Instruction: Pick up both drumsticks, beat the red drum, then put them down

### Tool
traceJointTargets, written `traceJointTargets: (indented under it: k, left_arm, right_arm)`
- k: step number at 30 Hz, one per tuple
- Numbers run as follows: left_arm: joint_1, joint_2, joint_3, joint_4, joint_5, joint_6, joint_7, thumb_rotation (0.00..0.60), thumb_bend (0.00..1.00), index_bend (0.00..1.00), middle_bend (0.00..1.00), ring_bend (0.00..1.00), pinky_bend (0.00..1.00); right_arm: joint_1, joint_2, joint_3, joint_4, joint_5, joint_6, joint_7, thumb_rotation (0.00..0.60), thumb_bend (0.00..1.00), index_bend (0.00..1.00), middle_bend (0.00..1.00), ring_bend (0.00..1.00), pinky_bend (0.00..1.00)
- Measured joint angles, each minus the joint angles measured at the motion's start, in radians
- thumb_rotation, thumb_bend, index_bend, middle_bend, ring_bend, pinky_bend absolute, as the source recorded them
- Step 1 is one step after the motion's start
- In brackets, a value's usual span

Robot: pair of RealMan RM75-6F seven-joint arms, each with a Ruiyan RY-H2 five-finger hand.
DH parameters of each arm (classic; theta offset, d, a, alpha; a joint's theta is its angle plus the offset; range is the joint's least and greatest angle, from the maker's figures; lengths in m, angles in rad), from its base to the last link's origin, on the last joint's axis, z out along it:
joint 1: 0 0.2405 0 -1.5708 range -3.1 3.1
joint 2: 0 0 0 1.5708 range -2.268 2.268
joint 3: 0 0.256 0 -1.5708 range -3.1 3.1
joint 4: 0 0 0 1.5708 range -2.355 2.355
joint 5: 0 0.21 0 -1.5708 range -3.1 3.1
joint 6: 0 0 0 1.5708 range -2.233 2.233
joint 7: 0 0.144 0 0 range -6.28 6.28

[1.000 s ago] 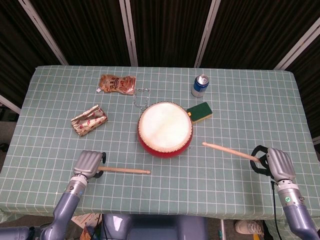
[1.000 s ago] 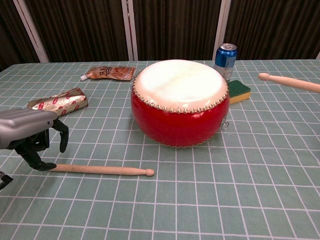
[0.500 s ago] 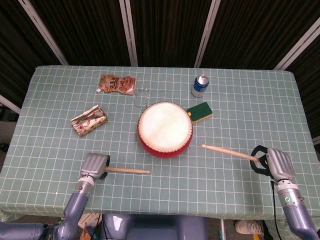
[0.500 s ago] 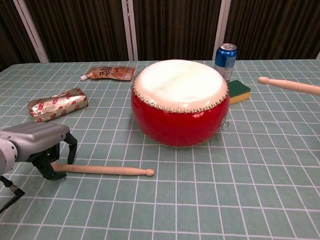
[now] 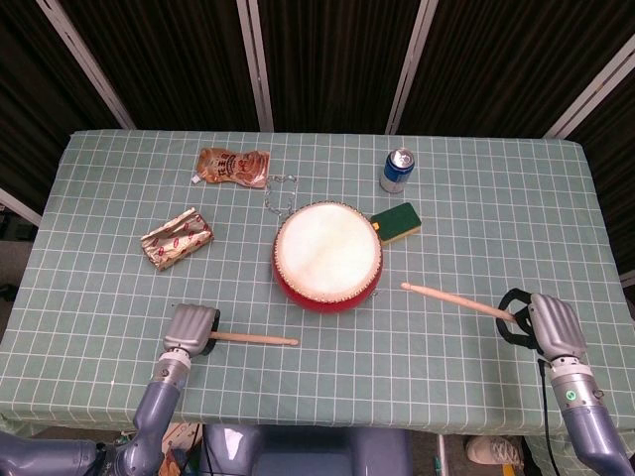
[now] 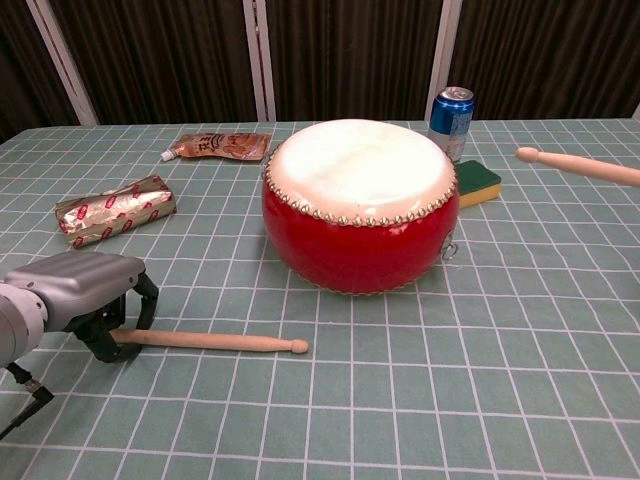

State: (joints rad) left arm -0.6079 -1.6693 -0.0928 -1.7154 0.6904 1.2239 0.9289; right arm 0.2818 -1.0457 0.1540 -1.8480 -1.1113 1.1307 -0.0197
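Red-bodied and white-skinned, the round drum [image 5: 326, 256] sits mid-table on the green checked tablecloth [image 5: 476, 198], with a blue drink can [image 5: 397, 170] and a green-and-yellow sponge [image 5: 397, 222] close behind it. One likely fault is a swing that clips that can or sponge, since both lie just beside the far rim.

Next in size, the grey left hand [image 6: 85, 300] crouches over the butt of the near wooden drumstick [image 6: 215, 341], which lies flat on the cloth with its tip pointing right. Its fingers curl down around the butt, but I cannot tell whether they truly grip it. Such an end-hold may let the stick pivot or slip on lifting.

The grey right hand [image 5: 544, 325] clasps the butt of the other wooden drumstick [image 5: 451, 300], which is raised in the chest view with its tip toward the drum.

Compared with a second ago, the left hand has moved in closer over its stick; the right-hand stick is nearly unchanged.
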Motion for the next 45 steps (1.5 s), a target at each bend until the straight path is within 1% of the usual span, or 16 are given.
traceJointTargets:
  k: [4,8,15,20,23,25,31,39,42,45]
  left_arm:
    - [0.005,0.009,0.0,-0.015,0.041,0.016,-0.026,0.6,0.56,0.74,1.0,1.0,1.0]
    - [0.016,0.046,-0.001,-0.067,0.095,0.033,-0.074,0.6,0.57,0.75,1.0,1.0,1.0]
    - [0.051,0.168,-0.005,-0.187,0.199,0.07,-0.176,0.6,0.58,0.76,1.0,1.0,1.0]
    - [0.077,0.254,-0.011,-0.238,0.248,0.084,-0.26,0.6,0.57,0.76,1.0,1.0,1.0]
    - [0.089,0.305,-0.025,-0.26,0.279,0.089,-0.317,0.6,0.57,0.76,1.0,1.0,1.0]
    - [0.094,0.337,-0.043,-0.271,0.291,0.089,-0.353,0.6,0.57,0.76,1.0,1.0,1.0]
    - [0.068,0.409,-0.125,-0.267,0.266,0.052,-0.401,0.6,0.57,0.76,1.0,1.0,1.0]
    - [-0.03,0.44,-0.225,-0.175,0.163,-0.04,-0.402,0.6,0.57,0.76,1.0,1.0,1.0]
    - [-0.063,0.445,-0.255,-0.142,0.121,-0.076,-0.41,0.6,0.57,0.76,1.0,1.0,1.0]
    - [-0.096,0.451,-0.27,-0.108,0.086,-0.115,-0.409,0.6,0.57,0.77,1.0,1.0,1.0]
  right_arm:
    - [0.001,-0.001,-0.001,0.001,0.0,0.001,-0.001,0.6,0.53,0.96,1.0,1.0,1.0]
    - [0.001,-0.001,-0.003,0.001,0.0,0.003,-0.003,0.6,0.53,0.96,1.0,1.0,1.0]
    - [0.001,-0.004,-0.003,0.0,0.006,0.008,-0.009,0.6,0.53,0.96,1.0,1.0,1.0]
    - [0.003,-0.006,0.0,-0.002,0.016,0.013,-0.015,0.6,0.53,0.96,1.0,1.0,1.0]
    - [0.004,-0.007,0.003,-0.003,0.025,0.015,-0.018,0.6,0.53,0.96,1.0,1.0,1.0]
    - [0.005,-0.008,0.006,-0.004,0.033,0.015,-0.018,0.6,0.53,0.96,1.0,1.0,1.0]
    - [0.018,-0.005,0.025,-0.012,0.067,0.016,-0.031,0.6,0.53,0.96,1.0,1.0,1.0]
    - [0.066,-0.002,0.058,-0.023,0.123,0.013,-0.118,0.6,0.53,0.96,1.0,1.0,1.0]
    - [0.094,-0.002,0.074,-0.028,0.16,0.01,-0.168,0.6,0.53,0.96,1.0,1.0,1.0]
    - [0.128,-0.003,0.093,-0.033,0.203,0.008,-0.223,0.6,0.53,0.96,1.0,1.0,1.0]
